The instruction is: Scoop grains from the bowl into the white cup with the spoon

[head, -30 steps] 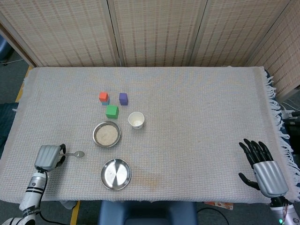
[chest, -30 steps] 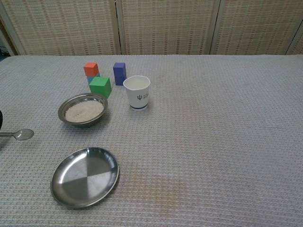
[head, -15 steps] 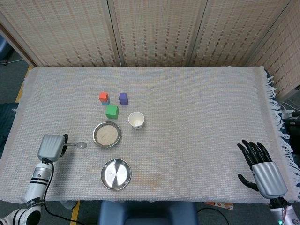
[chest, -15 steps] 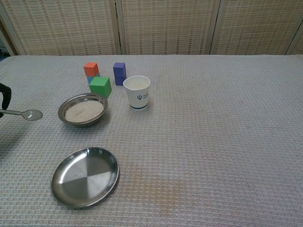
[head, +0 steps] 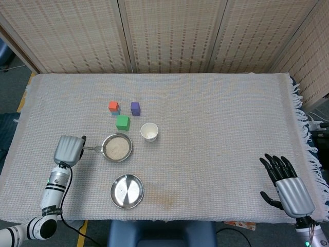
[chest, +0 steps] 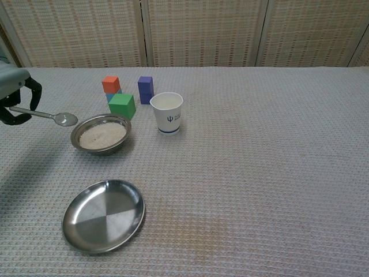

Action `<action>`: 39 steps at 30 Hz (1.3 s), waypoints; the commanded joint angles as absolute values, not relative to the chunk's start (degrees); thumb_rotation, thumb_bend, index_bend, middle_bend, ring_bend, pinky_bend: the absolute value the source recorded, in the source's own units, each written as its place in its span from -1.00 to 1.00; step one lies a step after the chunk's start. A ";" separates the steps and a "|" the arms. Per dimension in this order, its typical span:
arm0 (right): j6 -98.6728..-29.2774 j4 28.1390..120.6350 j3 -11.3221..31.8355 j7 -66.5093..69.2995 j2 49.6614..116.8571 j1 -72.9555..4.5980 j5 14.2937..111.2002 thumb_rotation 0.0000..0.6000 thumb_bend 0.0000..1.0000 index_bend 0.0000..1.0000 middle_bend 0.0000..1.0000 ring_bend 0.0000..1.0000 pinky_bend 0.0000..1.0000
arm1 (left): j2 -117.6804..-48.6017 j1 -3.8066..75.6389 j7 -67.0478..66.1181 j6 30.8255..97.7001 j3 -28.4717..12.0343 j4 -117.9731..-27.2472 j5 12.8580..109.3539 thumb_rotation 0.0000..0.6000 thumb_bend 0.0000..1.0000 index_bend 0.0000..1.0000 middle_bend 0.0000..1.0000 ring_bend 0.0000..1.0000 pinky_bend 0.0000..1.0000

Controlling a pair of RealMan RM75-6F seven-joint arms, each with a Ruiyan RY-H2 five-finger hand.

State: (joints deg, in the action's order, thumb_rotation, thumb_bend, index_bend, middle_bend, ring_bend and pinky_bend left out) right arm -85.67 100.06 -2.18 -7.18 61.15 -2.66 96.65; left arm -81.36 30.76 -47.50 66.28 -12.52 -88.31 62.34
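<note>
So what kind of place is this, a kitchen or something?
More likely a lab or test room than a kitchen. The table wears a woven cloth, woven screens stand behind it, and coloured toy blocks sit beside the bowl of grains and white cup.

The left hand [chest: 16, 95] is cut off by the chest view's left edge.

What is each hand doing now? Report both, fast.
Left hand: holding the small metal spoon.
Right hand: open, fingers spread, holding nothing.
</note>
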 commanded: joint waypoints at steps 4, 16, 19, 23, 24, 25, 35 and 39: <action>-86.36 100.46 -2.43 -7.55 61.03 -2.26 97.18 1.00 -0.74 -1.00 -1.00 -1.00 -1.00 | -85.75 33.97 -54.08 67.66 -11.23 -84.79 61.58 1.00 0.14 0.39 1.00 1.00 1.00; -85.85 100.72 -2.68 -6.95 60.62 -2.41 97.32 1.00 -0.74 -1.00 -1.00 -1.00 -1.00 | -93.63 36.60 -61.89 73.29 -7.01 -74.02 69.44 1.00 0.14 0.39 1.00 1.00 1.00; -85.85 100.79 -2.80 -6.83 60.50 -2.39 97.50 1.00 -0.74 -1.00 -1.00 -1.00 -1.00 | -95.57 37.10 -63.69 75.49 -5.65 -69.95 73.21 1.00 0.14 0.40 1.00 1.00 1.00; -85.82 100.93 -3.02 -6.62 60.32 -2.37 97.82 1.00 -0.74 -1.00 -1.00 -1.00 -1.00 | -97.93 37.81 -64.34 76.56 -5.25 -65.38 75.87 1.00 0.14 0.40 1.00 1.00 1.00; -85.84 100.99 -3.06 -6.52 60.25 -2.37 97.89 1.00 -0.74 -1.00 -1.00 -1.00 -1.00 | -98.60 38.07 -64.61 76.56 -5.33 -63.99 76.27 1.00 0.14 0.40 1.00 1.00 1.00; -85.88 101.04 -3.08 -6.47 60.20 -2.35 97.96 1.00 -0.74 -1.00 -1.00 -1.00 -1.00 | -99.06 38.34 -65.03 76.53 -5.35 -62.76 76.64 1.00 0.14 0.39 1.00 1.00 1.00; -84.51 101.67 -4.06 -4.43 59.15 -2.82 98.63 1.00 -0.74 -1.00 -1.00 -1.00 -1.00 | -103.40 39.89 -65.20 75.70 -6.24 -53.55 78.34 1.00 0.12 0.39 1.00 1.00 1.00; -84.35 101.64 -4.25 -3.81 58.74 -2.98 98.99 1.00 -0.74 -1.00 -1.00 -1.00 -1.00 | -104.29 39.85 -65.31 75.43 -6.07 -51.15 78.85 1.00 0.12 0.39 1.00 1.00 1.00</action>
